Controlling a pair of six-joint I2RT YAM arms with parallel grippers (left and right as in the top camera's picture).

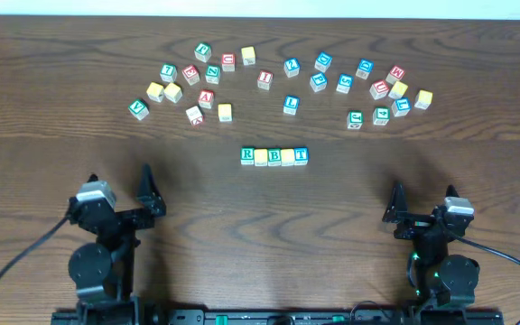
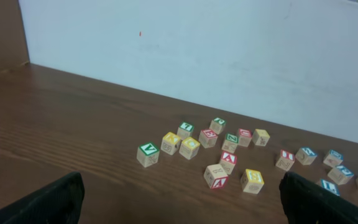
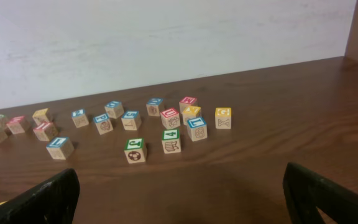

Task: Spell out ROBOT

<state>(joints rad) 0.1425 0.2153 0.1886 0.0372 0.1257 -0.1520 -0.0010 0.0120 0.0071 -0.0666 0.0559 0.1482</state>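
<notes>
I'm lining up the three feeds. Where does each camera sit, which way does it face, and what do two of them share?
Overhead: above the table, facing straight down; cube row, loose cubes, left arm and right arm.
Left wrist: on the left arm, facing the wall across the left-hand cubes; its open jaws at the bottom corners.
Right wrist: on the right arm, facing the wall across the right-hand cubes; open jaws at the bottom corners.
Shared: the V cube shows in overhead and left wrist.
</notes>
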